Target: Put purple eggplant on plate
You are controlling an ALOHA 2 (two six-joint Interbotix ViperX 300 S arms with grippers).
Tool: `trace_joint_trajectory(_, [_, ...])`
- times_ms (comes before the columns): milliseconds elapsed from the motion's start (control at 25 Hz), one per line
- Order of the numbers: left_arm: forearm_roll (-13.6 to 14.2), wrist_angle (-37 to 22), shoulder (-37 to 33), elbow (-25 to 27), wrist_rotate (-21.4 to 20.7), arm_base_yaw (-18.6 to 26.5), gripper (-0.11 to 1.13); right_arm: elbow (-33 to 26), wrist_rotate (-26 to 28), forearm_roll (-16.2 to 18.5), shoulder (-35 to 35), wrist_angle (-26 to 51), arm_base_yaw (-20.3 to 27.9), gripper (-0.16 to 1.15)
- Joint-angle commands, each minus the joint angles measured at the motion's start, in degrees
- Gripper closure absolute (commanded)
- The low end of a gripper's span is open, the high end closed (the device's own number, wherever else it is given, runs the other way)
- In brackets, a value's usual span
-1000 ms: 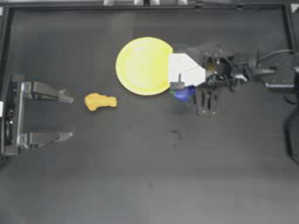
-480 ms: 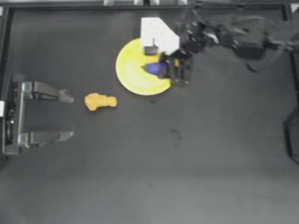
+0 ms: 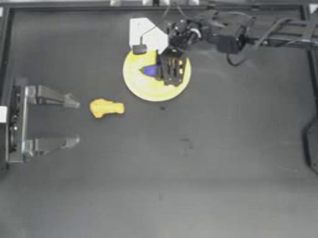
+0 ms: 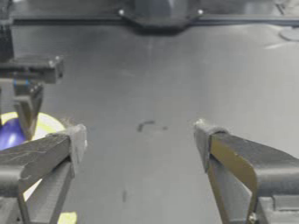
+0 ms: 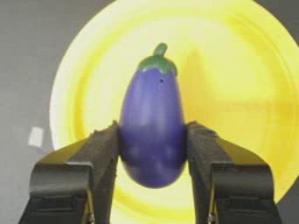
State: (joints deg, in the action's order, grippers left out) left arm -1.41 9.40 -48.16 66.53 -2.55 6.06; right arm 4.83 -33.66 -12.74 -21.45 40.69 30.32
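Overhead, my right gripper [image 3: 162, 73] hangs above the yellow plate [image 3: 144, 88] at the table's far side, jaws clamped on the purple eggplant [image 5: 153, 131]. Its green stem points away from the wrist, and the plate's surface fills the view behind it. My left gripper [image 3: 73, 122] sits parked at the left edge, jaws spread wide. Just right of it lies an orange-yellow lumpy toy [image 3: 106, 108].

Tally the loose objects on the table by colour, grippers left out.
Yellow: 1, the plate
Purple: 1, the purple eggplant, held over the plate in the right gripper
Orange-yellow: 1, the lumpy item on the table near the left gripper
Total: 3
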Motion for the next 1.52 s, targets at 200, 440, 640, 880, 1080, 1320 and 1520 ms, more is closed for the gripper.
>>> trace_joint_trajectory(200, [-0.1, 0.3, 0.5, -1.1, 0.2, 0.1, -0.01, -1.5, -0.3, 1.2, 0.0, -1.4, 0.4, 0.88])
trace_joint_trajectory(440, [-0.2, 0.3, 0.6, -1.0, 0.2, 0.2, -0.01, -1.5, -0.2, 2.5, -0.8, -0.9, 0.4, 0.16])
trace_joint_trajectory(640, [-0.2, 0.3, 0.5, -1.0, 0.2, 0.5, -0.01, -1.8, 0.0, 2.3, -1.2, -1.1, 0.4, -0.02])
trace_joint_trajectory(880, [-0.2, 0.2, 0.5, -1.0, 0.2, 0.5, -0.01, -3.3, 0.0, 2.5, -1.0, -0.8, 0.4, 0.01])
trace_joint_trajectory(1080, [-0.2, 0.2, 0.5, -0.9, 0.2, 0.8, -0.01, -3.4, 0.0, 2.6, 0.4, -0.3, 0.7, 0.01])
trace_joint_trajectory(1320, [-0.2, 0.3, 0.6, -0.9, 0.2, 0.9, -0.01, -2.1, -0.2, 1.0, 4.7, -0.3, 1.2, 0.01])
trace_joint_trajectory(1520, [-0.2, 0.2, 0.6, -0.9, 0.2, 1.1, -0.01, 1.4, -1.7, -3.3, 9.8, -1.1, 0.6, 0.01])
